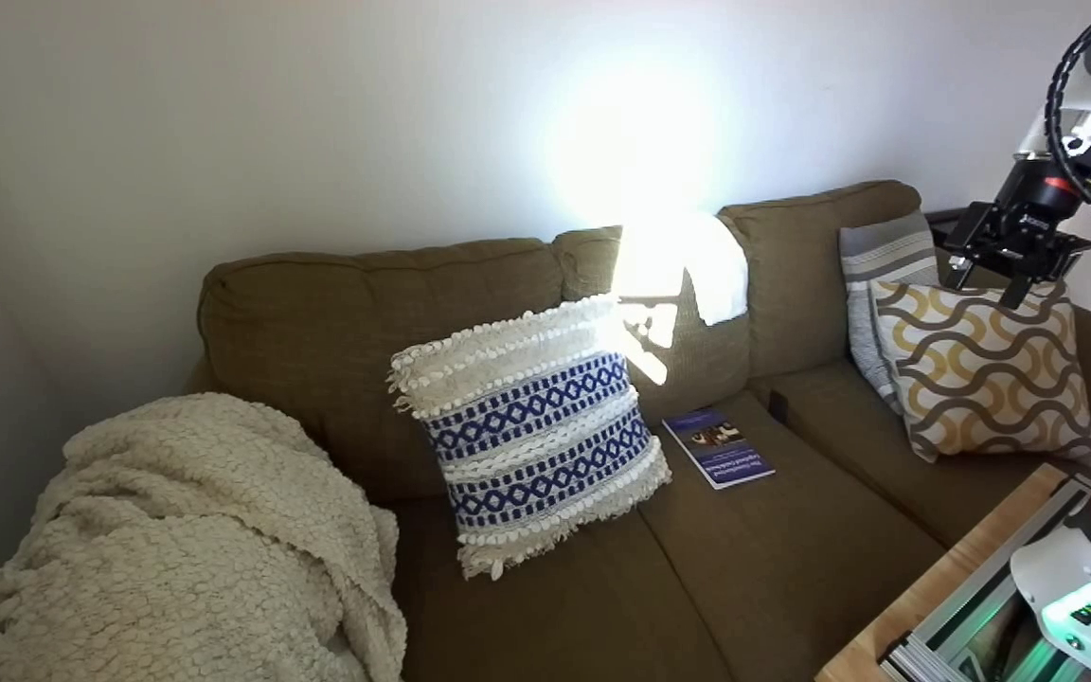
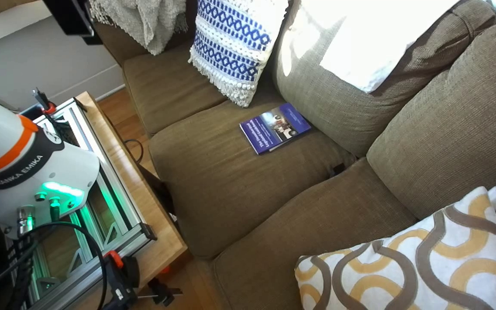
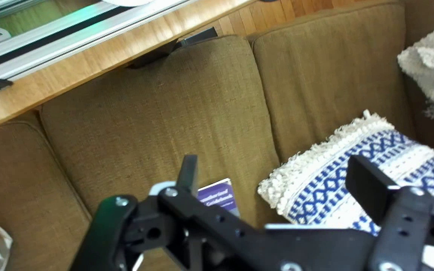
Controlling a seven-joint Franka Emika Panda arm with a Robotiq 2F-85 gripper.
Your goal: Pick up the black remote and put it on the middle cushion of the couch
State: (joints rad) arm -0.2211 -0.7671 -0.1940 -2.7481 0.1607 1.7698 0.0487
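Location type: home, sitting area. Indicators: a brown fabric couch (image 1: 583, 606) in front of a plain wall (image 1: 318, 123); a fringed pillow (image 1: 536, 445) and a patterned pillow (image 1: 991, 374) resting on it; a fleecy blanket (image 1: 214, 540) draped over one end; a book (image 2: 275, 128) lying on the middle cushion (image 2: 213, 185) — and, in an exterior view, a wooden floor (image 2: 121, 110).

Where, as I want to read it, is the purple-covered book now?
In an exterior view, the purple-covered book lies on the olive-brown fabric middle cushion, just right of the blue-and-white fringed throw pillow.
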